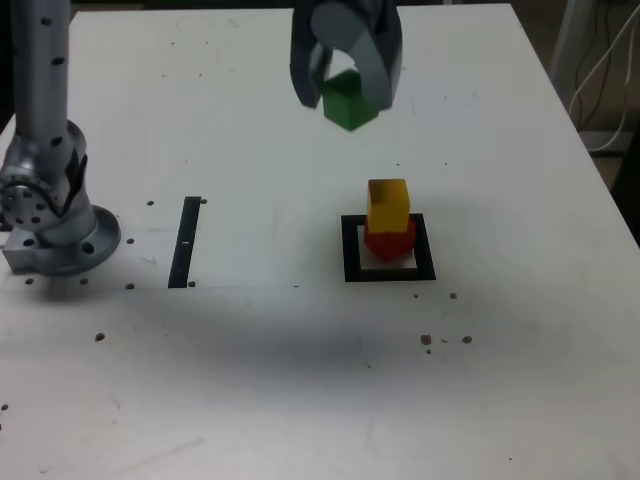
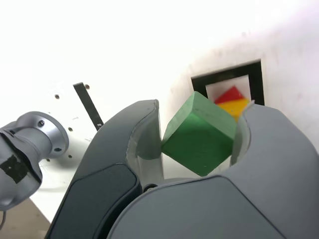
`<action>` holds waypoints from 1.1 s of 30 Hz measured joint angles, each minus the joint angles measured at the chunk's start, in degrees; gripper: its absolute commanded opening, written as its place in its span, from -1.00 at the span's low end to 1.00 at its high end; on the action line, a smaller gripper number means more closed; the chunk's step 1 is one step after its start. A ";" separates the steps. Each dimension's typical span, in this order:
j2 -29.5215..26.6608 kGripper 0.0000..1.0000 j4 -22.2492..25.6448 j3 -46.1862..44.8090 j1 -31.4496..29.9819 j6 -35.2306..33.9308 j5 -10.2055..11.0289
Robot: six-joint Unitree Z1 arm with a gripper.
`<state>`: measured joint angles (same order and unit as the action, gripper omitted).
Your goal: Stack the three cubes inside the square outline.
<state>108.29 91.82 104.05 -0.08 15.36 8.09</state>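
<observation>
My gripper [image 1: 345, 92] pinches the green cube [image 1: 349, 100] cornerwise, above and beyond the yellow cube [image 1: 387, 203] stacked on red [image 1: 390, 241] inside the square outline [image 1: 350, 250]. Looks light, rigid; a flat-faced grip would hold safer.

The exterior view is softly lit from above and a little grainy. A wide, faint shadow lies across the table [image 1: 300, 380] near the bottom edge. The tool [image 1: 345, 75] looks slightly blurred. In the wrist view the table [image 2: 124, 45] is overexposed to almost pure white, while the tool [image 2: 197, 144] close to the lens stays dark and soft.
</observation>
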 measured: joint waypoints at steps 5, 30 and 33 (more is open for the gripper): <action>1.35 -0.77 -0.01 1.10 -3.28 -0.42 -0.01; 7.23 -0.70 -1.15 3.52 -8.69 -1.20 0.50; 7.39 -0.63 -1.17 3.52 -8.69 -1.20 0.26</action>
<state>115.68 90.65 107.57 -8.77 14.16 8.35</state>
